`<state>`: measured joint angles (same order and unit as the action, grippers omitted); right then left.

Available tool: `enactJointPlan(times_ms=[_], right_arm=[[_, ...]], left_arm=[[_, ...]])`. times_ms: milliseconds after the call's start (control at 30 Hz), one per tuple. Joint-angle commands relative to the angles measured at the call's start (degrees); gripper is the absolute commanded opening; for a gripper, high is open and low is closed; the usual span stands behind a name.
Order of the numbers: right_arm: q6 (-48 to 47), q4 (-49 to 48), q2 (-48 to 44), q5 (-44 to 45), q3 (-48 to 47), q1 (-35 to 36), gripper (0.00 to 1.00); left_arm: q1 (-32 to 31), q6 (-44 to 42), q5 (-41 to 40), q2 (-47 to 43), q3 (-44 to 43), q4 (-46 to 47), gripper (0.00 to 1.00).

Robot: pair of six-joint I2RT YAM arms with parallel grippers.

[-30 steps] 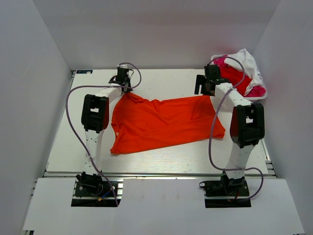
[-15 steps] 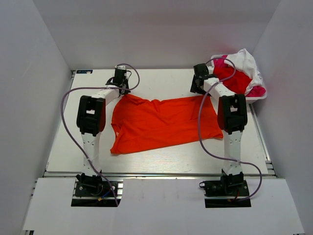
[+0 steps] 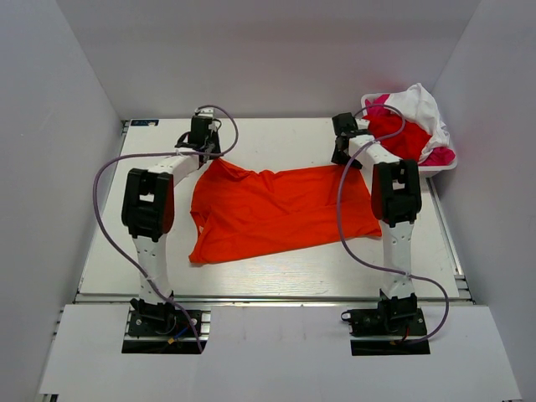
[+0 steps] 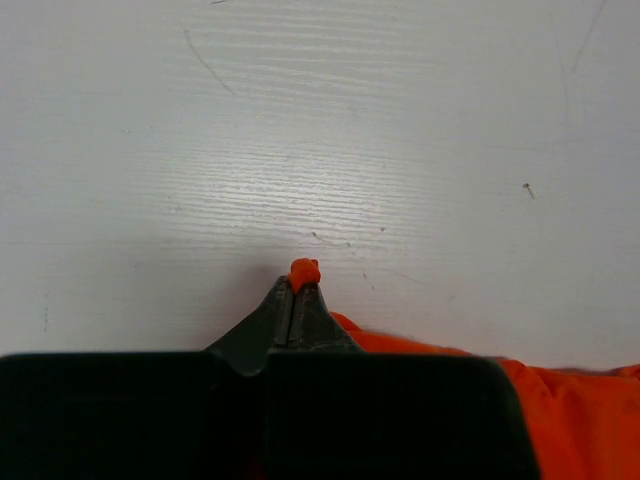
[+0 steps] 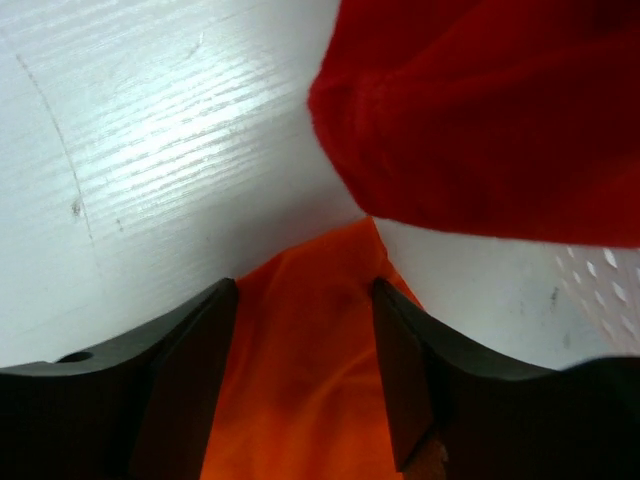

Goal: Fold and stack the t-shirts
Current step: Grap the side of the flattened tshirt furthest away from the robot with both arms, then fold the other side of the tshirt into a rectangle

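Observation:
The bright orange t-shirt (image 3: pixel 280 209) lies spread across the middle of the white table. My left gripper (image 3: pixel 203 147) is at its far left corner and is shut on a pinch of orange cloth (image 4: pixel 303 270). My right gripper (image 3: pixel 343 153) is at the far right corner, open, its jaws standing on either side of the orange cloth (image 5: pixel 300 340). A red t-shirt (image 5: pixel 480 110) hangs just beyond the right gripper. The red, pink and white t-shirts (image 3: pixel 410 126) are heaped at the far right.
The heap of shirts sits in a white basket (image 3: pixel 442 165) at the far right corner. White walls enclose the table on the left, back and right. Purple cables loop from both arms.
The left gripper has risen a little. The right gripper has lowered onto the shirt's far right corner. The orange shirt has hardly moved.

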<state>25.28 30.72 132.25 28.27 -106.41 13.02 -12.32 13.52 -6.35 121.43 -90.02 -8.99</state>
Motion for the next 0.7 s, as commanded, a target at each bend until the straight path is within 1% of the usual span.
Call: enactJointPlan(times_ms=[0, 33, 67, 100, 133, 167, 267, 300, 333, 433, 500, 567, 600, 667], right_arm=[[1.0, 0.6, 2.0, 0.1, -1.7, -0.8, 0.61], [1.1, 0.7, 2.2, -0.2, -1.7, -1.1, 0.59], [1.0, 0.5, 2.1, -0.2, -1.9, -0.9, 0.52], [0.9, 0.3, 2.1, -0.3, -1.9, -0.9, 0.49], [0.7, 0.3, 2.0, -0.6, -1.8, -1.1, 0.43], [0.7, 0.4, 1.7, -0.7, -1.8, -1.1, 0.31], [-0.1, 0.4, -0.3, -1.1, -1.2, -0.9, 0.00], [-0.1, 0.5, 0.0, -0.8, -0.8, -1.0, 0.00], [-0.2, 0.1, -1.5, -0.7, -0.5, -0.9, 0.00], [0.0, -0.4, -3.3, -0.9, 3.5, -0.9, 0.00], [-0.1, -1.1, -5.9, -0.6, 5.9, -0.5, 0.00], [-0.4, -2.8, -9.0, -0.6, 9.0, -0.6, 0.00], [-0.8, -3.2, -10.5, -1.4, 12.1, -0.4, 0.00], [-2.2, -5.5, -12.8, -1.6, 14.2, -0.7, 0.00]], left_arm=[[-0.1, -0.3, 2.9, -7.2, 2.7, 2.2, 0.00], [-0.1, -0.9, 3.4, -8.0, 3.4, 2.2, 0.00], [-0.1, -0.9, 4.0, -8.8, 4.1, 2.8, 0.00], [-0.1, -0.9, 4.8, -10.4, 5.4, 2.8, 0.00], [-0.1, -0.9, 4.9, -11.3, 6.1, 2.8, 0.00], [-0.1, -0.9, 5.6, -12.1, 7.3, 2.8, 0.00], [-0.1, -0.2, 6.3, -15.7, 10.5, 2.8, 0.00], [-0.6, -0.2, 6.3, -16.7, 11.3, 2.1, 0.00], [-0.6, -0.2, 6.3, -18.9, 12.4, 2.1, 0.00], [-1.1, 2.5, 5.7, -23.0, 17.1, 0.9, 0.00], [-1.1, 4.7, 7.6, -27.2, 23.1, 0.9, 0.00], [-1.1, 6.6, 9.6, -31.6, 26.3, 0.9, 0.00], [-1.1, 7.5, 9.6, -33.0, 27.9, 0.9, 0.00], [-1.1, 9.7, 10.2, -36.0, 32.3, -0.2, 0.00]])
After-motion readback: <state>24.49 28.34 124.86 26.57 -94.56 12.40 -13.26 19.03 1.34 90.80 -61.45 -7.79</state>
